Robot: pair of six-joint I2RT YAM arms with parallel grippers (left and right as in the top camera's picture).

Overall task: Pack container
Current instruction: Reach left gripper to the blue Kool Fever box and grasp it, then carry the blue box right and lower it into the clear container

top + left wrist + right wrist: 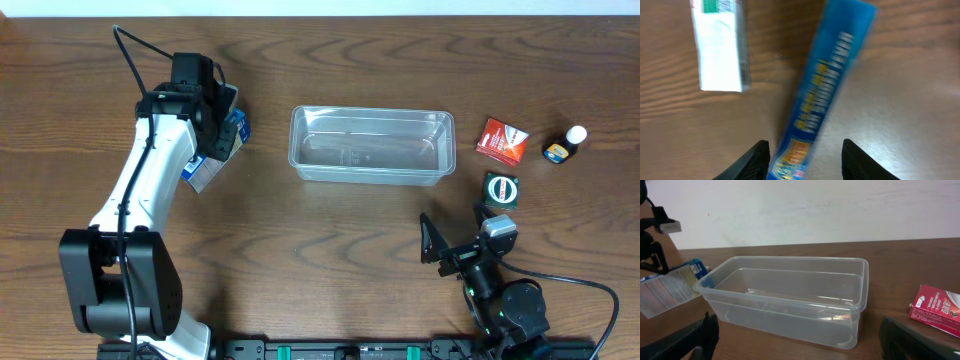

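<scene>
Beside the container (370, 111), a blurred carton (825, 85) is straddled, ungripped, by the left gripper (806, 151), jaws parted; the right gripper (797, 336), half-cropped, is spread wide, empty.

The left arm (135, 190) is a white link between black joints; the left hand (805, 145) has black fingers (752, 162). The right arm (490, 275) is black.

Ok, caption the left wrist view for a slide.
Left arm's fingers flank one end of a long blue carton, a white box nearby on the wooden table.
</scene>
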